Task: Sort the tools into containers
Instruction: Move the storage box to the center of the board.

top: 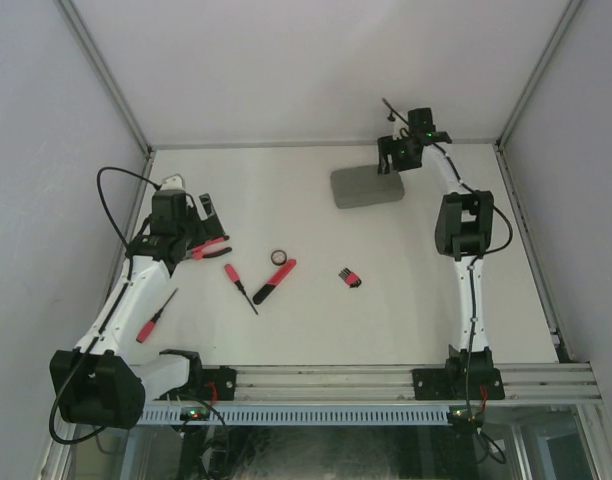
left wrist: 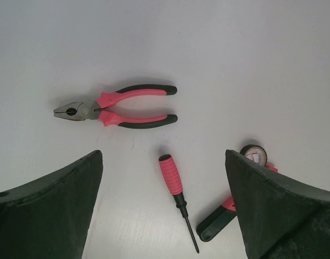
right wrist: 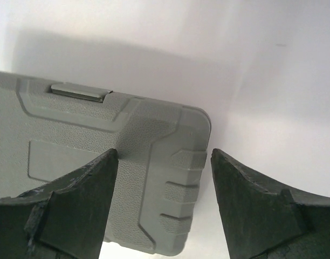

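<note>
**Case shut at the far side, 6 tools loose in front of it**

All places here are given from the grey case (top: 367,186), which lies flat and closed on the white table (top: 426,270).

Nearest the arm bases, and farthest left of the case, a thin screwdriver (top: 151,320) lies beside the left arm. Next come 3 tools in a loose row. A short screwdriver (top: 239,287) and a longer red and black tool (top: 274,282) lie close together, well to the left of the case and nearer than it. A hex key set (top: 349,278) sits straight in front of the case, apart from it.

A small black ring (top: 279,257) lies just beside the far end of the longer tool. Left again, the pliers (left wrist: 119,106) lie flat with their handles slightly spread. The left gripper (left wrist: 164,155) hangs above the table by them with its 2 fingers spread wide and nothing between them.

At the case itself, a clasp (right wrist: 78,91) shows on 1 long edge. The right gripper (right wrist: 160,156) is over the case's right end, jaws apart. One finger is over the lid and the other just past the edge. Whether either one touches the case cannot be told.
</note>
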`<state>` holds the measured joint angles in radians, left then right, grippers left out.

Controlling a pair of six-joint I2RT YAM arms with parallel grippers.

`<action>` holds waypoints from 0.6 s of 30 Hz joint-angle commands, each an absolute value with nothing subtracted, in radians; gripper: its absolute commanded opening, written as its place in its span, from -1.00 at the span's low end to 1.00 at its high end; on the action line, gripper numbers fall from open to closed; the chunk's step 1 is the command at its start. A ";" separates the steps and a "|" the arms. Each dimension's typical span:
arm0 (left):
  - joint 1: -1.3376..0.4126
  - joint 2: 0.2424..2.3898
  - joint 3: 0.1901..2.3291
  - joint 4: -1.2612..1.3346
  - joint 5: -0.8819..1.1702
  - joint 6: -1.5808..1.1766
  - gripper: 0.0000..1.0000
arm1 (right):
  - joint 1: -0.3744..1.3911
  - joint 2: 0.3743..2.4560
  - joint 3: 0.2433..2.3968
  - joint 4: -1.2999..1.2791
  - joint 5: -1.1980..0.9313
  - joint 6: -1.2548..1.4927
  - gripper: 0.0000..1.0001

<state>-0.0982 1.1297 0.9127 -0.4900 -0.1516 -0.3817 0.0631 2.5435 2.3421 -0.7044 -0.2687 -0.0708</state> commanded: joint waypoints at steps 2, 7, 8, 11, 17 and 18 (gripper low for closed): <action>-0.093 1.108 0.967 -0.490 -0.122 -0.384 0.95 | 0.184 2.518 2.259 -0.881 -0.231 -0.272 0.40; -0.094 1.112 0.970 -0.491 -0.099 -0.382 0.95 | 0.240 2.495 2.290 -0.948 -0.279 -0.305 0.41; -0.094 1.112 0.971 -0.491 -0.096 -0.382 0.95 | 0.249 2.486 2.288 -0.957 -0.290 -0.307 0.41; -0.093 1.112 0.972 -0.490 -0.083 -0.380 0.95 | 0.271 2.456 2.269 -0.983 -0.338 -0.308 0.41; -0.093 1.125 0.968 -0.487 -0.054 -0.381 0.96 | 0.323 2.324 2.121 -0.897 -0.300 -0.268 0.42; -0.093 1.127 0.967 -0.487 -0.051 -0.381 0.96 | 0.328 2.295 2.094 -0.864 -0.281 -0.256 0.44</action>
<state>-0.0982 1.1297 0.9127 -0.5011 -0.0879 -0.3813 0.2966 2.4077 2.1799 -0.8787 -0.3370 -0.2657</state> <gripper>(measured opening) 0.980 0.710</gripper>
